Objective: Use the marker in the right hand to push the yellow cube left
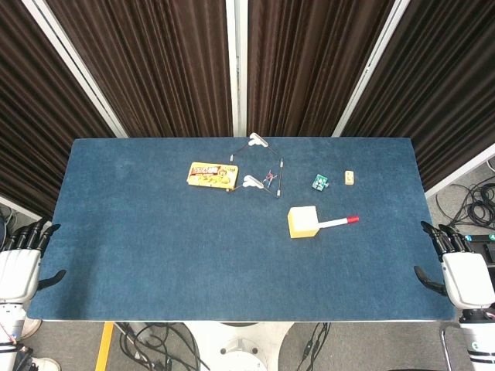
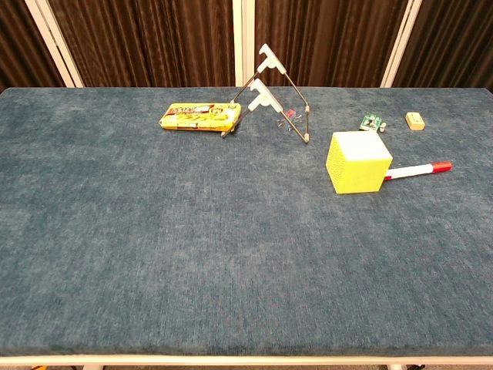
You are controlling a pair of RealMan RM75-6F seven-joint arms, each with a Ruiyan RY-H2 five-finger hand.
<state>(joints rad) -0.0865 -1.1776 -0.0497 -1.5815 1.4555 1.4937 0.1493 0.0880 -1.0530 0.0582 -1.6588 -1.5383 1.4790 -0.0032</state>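
The yellow cube (image 1: 303, 222) (image 2: 357, 161) sits on the blue table, right of centre. A white marker with a red cap (image 1: 338, 222) (image 2: 417, 170) lies flat on the cloth, its white end touching the cube's right side and its cap pointing right. My right hand (image 1: 462, 272) hangs off the table's right front corner, fingers apart, holding nothing. Off the left front corner, my left hand (image 1: 21, 259) is likewise spread and holds nothing. Neither hand shows in the chest view.
A yellow snack packet (image 1: 210, 175) (image 2: 199, 117) lies at the back, left of centre. Beside it stands a thin wire frame with white clips (image 1: 263, 166) (image 2: 271, 96). A small green item (image 1: 320, 182) (image 2: 373, 122) and a beige eraser (image 1: 349, 178) (image 2: 415, 119) lie behind the cube.
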